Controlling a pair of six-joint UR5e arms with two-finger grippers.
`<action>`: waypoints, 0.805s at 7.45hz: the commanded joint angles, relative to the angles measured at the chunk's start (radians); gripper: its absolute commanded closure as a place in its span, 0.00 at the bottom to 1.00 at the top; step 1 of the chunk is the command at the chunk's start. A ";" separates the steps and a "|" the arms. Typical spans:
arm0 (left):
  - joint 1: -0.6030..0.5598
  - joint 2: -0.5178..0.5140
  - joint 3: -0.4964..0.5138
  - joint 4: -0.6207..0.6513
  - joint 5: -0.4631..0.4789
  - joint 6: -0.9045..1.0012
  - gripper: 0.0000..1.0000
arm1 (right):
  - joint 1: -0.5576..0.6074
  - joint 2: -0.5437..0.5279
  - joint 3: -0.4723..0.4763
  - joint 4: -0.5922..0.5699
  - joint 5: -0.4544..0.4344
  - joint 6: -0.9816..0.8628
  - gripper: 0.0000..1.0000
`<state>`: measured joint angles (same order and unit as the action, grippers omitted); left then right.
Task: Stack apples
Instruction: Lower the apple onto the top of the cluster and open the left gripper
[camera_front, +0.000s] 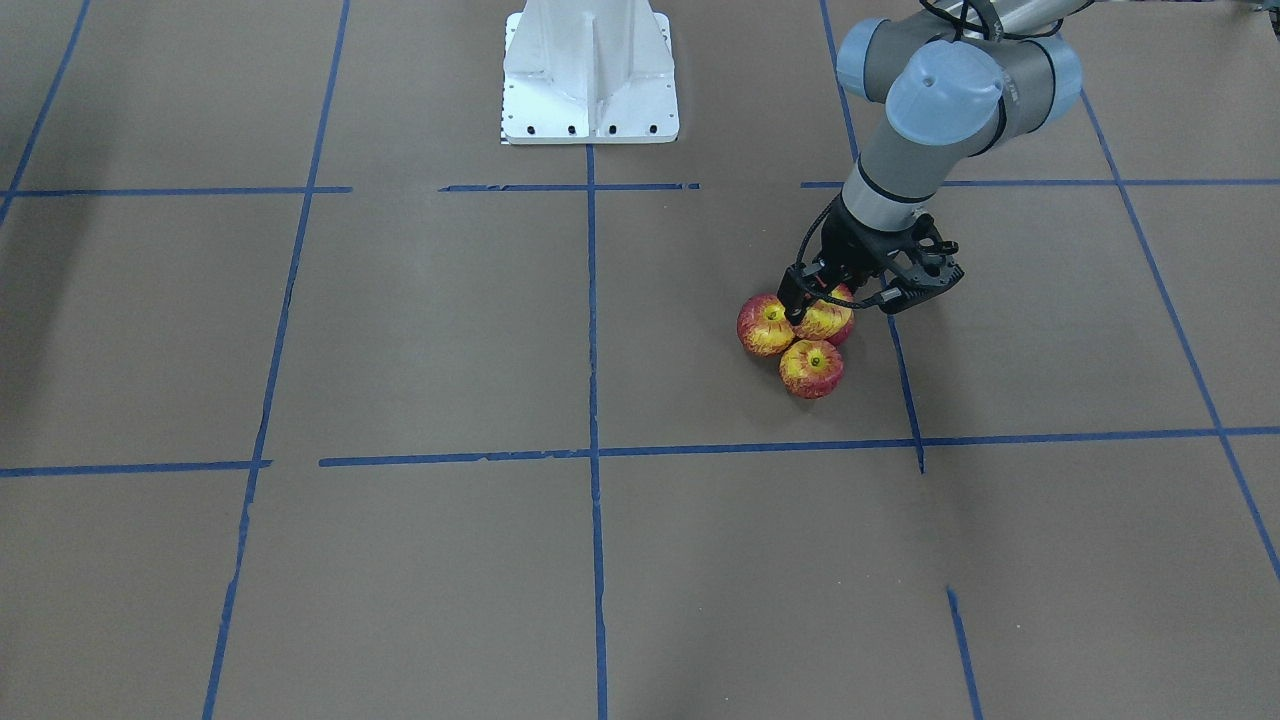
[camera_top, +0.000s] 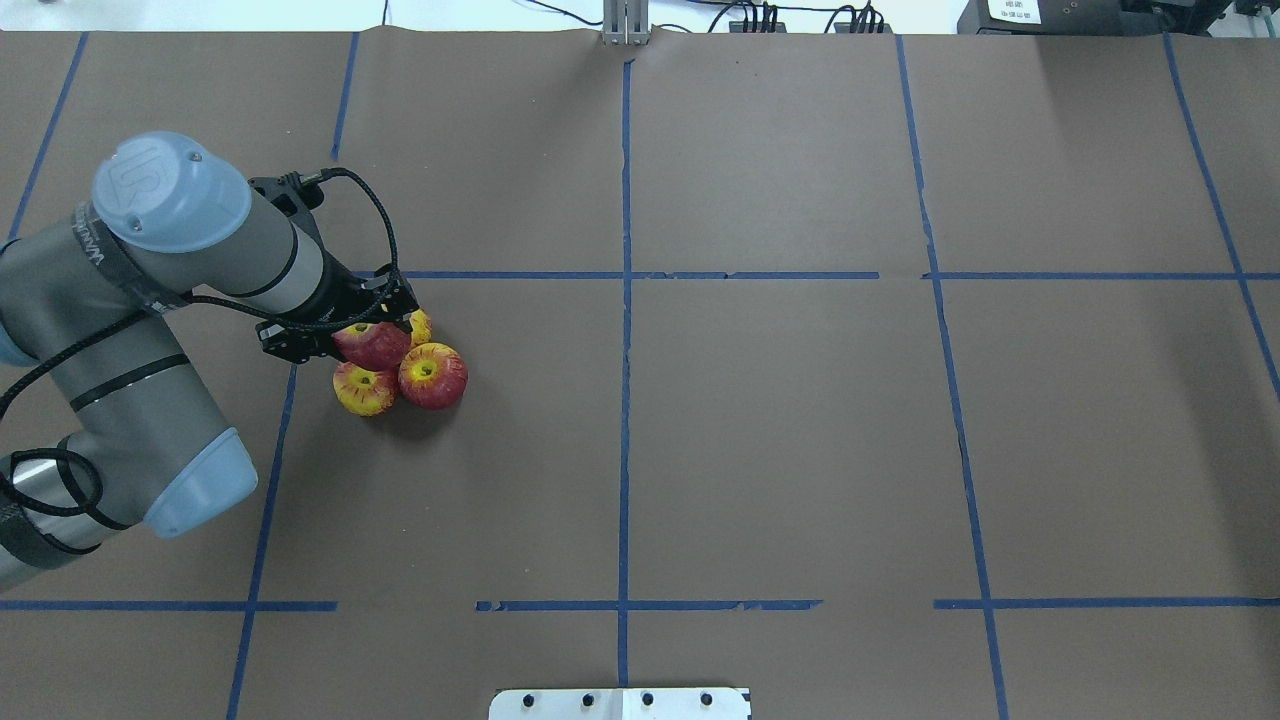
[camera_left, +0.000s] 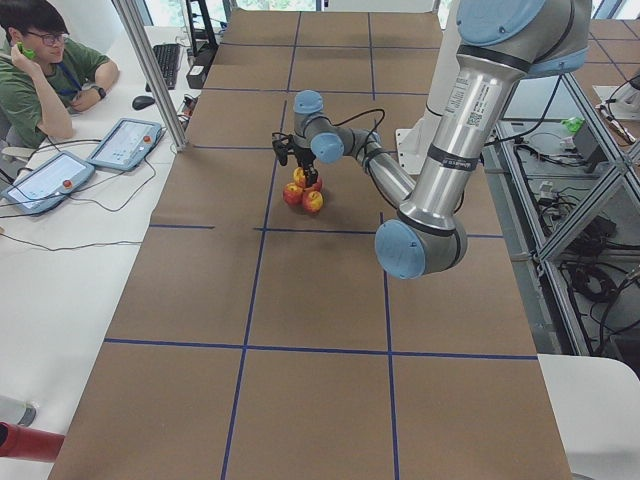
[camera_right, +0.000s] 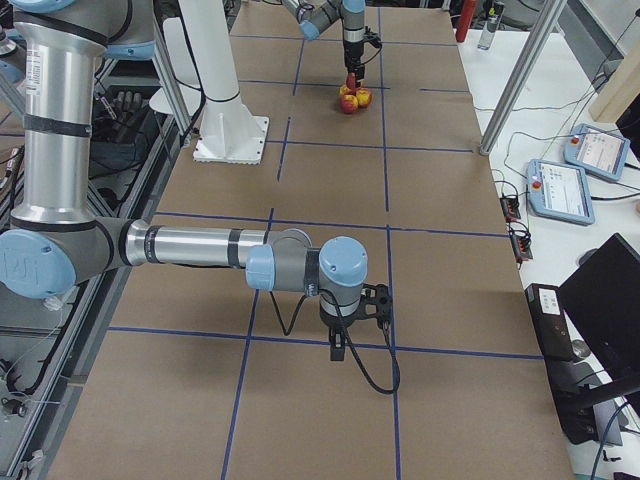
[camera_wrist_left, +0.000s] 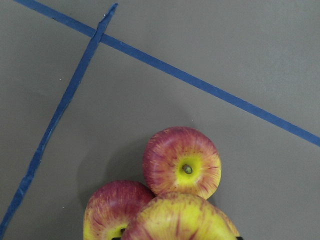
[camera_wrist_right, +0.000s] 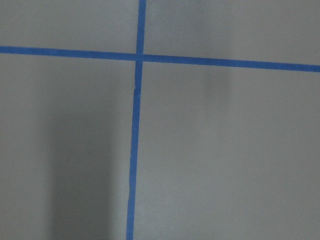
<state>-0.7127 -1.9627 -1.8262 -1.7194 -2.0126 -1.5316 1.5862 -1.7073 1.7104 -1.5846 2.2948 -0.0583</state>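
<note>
Brown paper counter (camera_front: 400, 330); left gripper (camera_front: 818, 306) jaws pinch the top apple (camera_front: 832, 322): glossy, probably light, slippery, best held across its middle.

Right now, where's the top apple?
Overhead view, left of centre: the top apple is in the left gripper, above three other apples clustered near a blue tape line.

We read "UR" on the left arm's blue joint cap (camera_top: 150, 180). Lettering along its grey tube (camera_left: 457, 95) escapes us.
</note>
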 joint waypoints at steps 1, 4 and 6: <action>0.001 0.001 0.018 0.000 0.003 -0.019 0.92 | 0.000 0.000 0.000 0.000 0.000 0.000 0.00; 0.002 0.004 0.018 0.001 0.003 -0.044 0.92 | 0.000 0.000 0.000 0.000 0.000 0.000 0.00; 0.002 0.005 0.019 0.000 0.005 -0.062 0.78 | 0.000 0.000 0.000 0.000 0.000 0.000 0.00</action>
<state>-0.7103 -1.9587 -1.8077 -1.7186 -2.0091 -1.5803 1.5861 -1.7073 1.7104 -1.5846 2.2948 -0.0583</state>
